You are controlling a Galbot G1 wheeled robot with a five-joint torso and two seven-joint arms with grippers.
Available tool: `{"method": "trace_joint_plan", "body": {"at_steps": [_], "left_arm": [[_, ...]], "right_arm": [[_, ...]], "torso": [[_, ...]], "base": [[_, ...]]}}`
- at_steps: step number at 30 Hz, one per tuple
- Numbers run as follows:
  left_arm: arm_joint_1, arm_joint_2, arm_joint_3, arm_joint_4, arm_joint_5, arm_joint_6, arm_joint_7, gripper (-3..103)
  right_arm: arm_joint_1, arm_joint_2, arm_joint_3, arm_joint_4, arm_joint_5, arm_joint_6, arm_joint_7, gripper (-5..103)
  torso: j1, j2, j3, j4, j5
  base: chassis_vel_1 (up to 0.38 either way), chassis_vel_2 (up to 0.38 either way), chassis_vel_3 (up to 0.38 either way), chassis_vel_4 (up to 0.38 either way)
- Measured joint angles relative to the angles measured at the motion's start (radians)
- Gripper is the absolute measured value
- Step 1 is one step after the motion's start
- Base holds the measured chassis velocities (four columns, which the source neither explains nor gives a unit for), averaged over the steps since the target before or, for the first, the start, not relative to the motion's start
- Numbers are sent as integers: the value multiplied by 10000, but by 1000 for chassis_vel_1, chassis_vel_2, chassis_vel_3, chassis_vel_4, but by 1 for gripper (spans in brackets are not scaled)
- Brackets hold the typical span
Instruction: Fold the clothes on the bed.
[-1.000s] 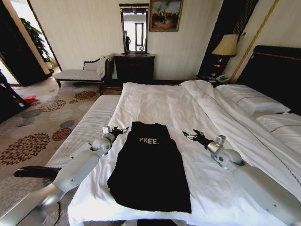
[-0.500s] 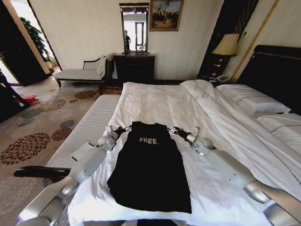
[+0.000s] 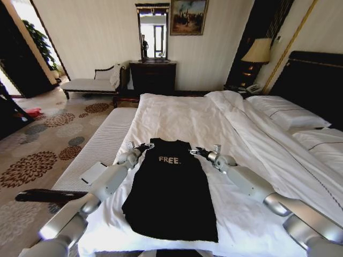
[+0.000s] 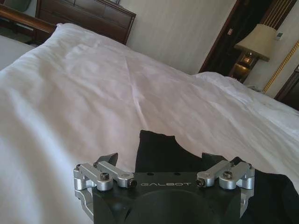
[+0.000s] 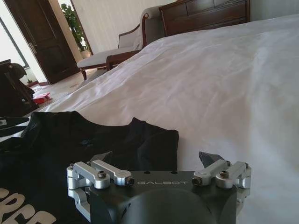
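The clothes, a black T-shirt (image 3: 171,187) with white "FREE" lettering, lie flat on the bed (image 3: 177,115) near its foot, collar pointing away from me. My left gripper (image 3: 143,146) is low at the shirt's far left shoulder corner. It is open, and in the left wrist view the gripper (image 4: 161,161) has the black corner (image 4: 156,147) between its spread fingers. My right gripper (image 3: 194,151) is at the far right shoulder corner, also open. The right wrist view shows this gripper (image 5: 154,161) straddling the shirt's edge (image 5: 140,137).
A narrow white padded bench (image 3: 104,142) runs along the bed's left side with a white card (image 3: 94,172) on it. Pillows (image 3: 289,115) and the dark headboard (image 3: 316,80) are at the right. A chaise (image 3: 94,83) and a dresser (image 3: 153,75) stand by the far wall.
Both arms have reached forward. The right gripper has swung in from the bare duvet to the shirt's right shoulder, and the left gripper has edged closer to the left shoulder.
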Motion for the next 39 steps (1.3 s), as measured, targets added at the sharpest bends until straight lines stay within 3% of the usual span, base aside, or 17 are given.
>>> {"method": "trace_joint_plan", "body": {"at_steps": [7,22,29,39], "left_arm": [[-402,-549,93,637,17,-32,45,100],[-499,-841,94,1268,-36,-15,74,100],[-492,-1077,-19,1456,40,-213,175,100],[-571,-1220,-193,1777,-63,-427,190,100]], "right_arm": [[233,314,-158,-366,-116,4,-74,100],[1115,1195,-800,-2053,-462,14,-183,100],[1116,1252,-805,-2263,-587,9,-252,101],[1077,1516,-809,-2341,-634,49,-287,68]], "torso": [[0,0,0,-6,2],[0,1,0,0,0],[0,1,-1,-5,2],[0,1,-1,-2,0]], "base": [[0,0,0,0],[0,0,0,0],[0,0,0,0],[0,0,0,0]]}}
